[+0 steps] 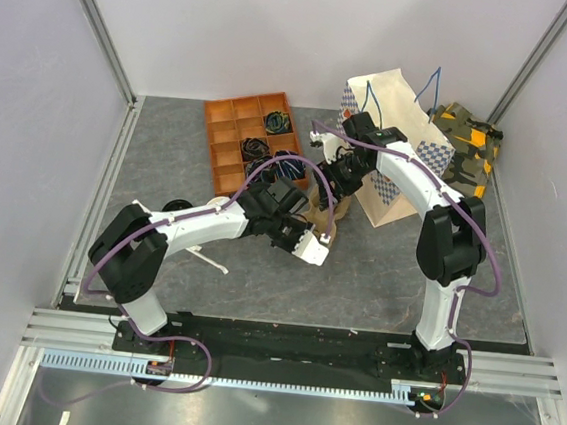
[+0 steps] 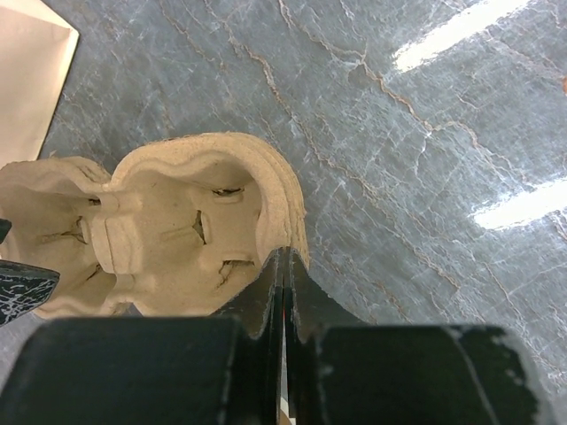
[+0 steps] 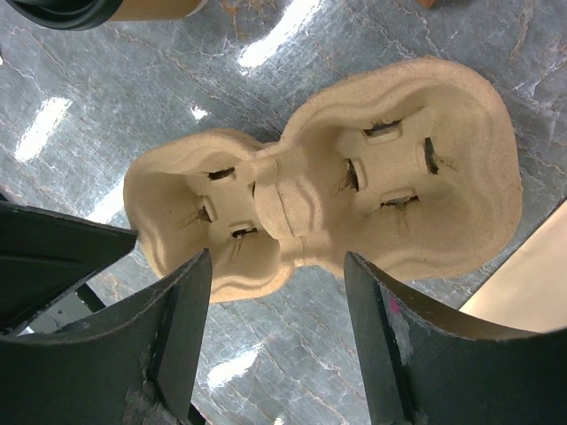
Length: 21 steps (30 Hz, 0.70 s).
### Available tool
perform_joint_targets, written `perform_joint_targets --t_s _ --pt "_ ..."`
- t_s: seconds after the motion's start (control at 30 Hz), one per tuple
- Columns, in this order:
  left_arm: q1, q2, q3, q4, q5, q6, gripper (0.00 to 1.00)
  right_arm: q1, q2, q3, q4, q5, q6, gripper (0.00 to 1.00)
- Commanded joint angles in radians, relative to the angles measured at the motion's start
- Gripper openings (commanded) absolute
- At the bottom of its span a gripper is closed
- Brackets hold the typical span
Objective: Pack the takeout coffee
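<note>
A tan moulded-pulp two-cup carrier (image 3: 354,177) lies on the grey table, both wells empty. It also shows in the left wrist view (image 2: 177,221) and partly under the arms in the top view (image 1: 321,200). My left gripper (image 2: 284,258) is shut and empty at the rim of the carrier's end; in the top view it (image 1: 308,223) sits at the carrier's near side. My right gripper (image 3: 276,301) hangs open and empty over the carrier's long side (image 1: 331,180). A brown cup with a black lid (image 3: 62,9), likely the takeout coffee, is cut off at the top left edge.
A cream paper bag with blue handles (image 1: 395,148) stands right of the carrier, and a camouflage bag (image 1: 466,140) behind it. An orange compartment tray (image 1: 238,140) holding cables lies at the back left. A small black round object (image 1: 176,205) lies by the left arm.
</note>
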<state>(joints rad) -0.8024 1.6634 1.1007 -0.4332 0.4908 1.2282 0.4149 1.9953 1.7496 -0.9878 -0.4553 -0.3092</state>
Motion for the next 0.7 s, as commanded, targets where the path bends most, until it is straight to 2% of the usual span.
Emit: perform_joint_targets --t_s 0.0,0.07,0.1,0.2,0.3,0.43,0.67 --pt "0.005 -0.042 0.002 0.056 -0.006 -0.018 0.02 -0.005 -0.058 0.017 0.006 -0.028 0.004 0.70" --pt "0.005 -0.045 0.001 0.056 -0.004 -0.019 0.02 -0.005 -0.056 0.019 0.006 -0.028 0.004 0.70" --pt "0.005 -0.042 0.001 0.054 -0.006 -0.019 0.08 -0.007 -0.056 0.019 0.005 -0.028 0.004 0.70" --pt "0.005 -0.027 0.005 0.045 -0.012 -0.015 0.36 -0.007 -0.052 0.021 0.003 -0.029 0.004 0.71" --pt "0.003 -0.011 0.016 0.030 -0.006 -0.007 0.50 -0.005 -0.050 0.021 0.003 -0.025 0.004 0.72" --pt "0.005 0.018 0.051 -0.005 0.008 -0.004 0.50 -0.007 -0.049 0.027 -0.002 -0.020 0.001 0.73" --pt "0.008 0.067 0.113 -0.088 0.041 0.011 0.43 -0.007 -0.046 0.033 -0.011 -0.016 -0.008 0.75"
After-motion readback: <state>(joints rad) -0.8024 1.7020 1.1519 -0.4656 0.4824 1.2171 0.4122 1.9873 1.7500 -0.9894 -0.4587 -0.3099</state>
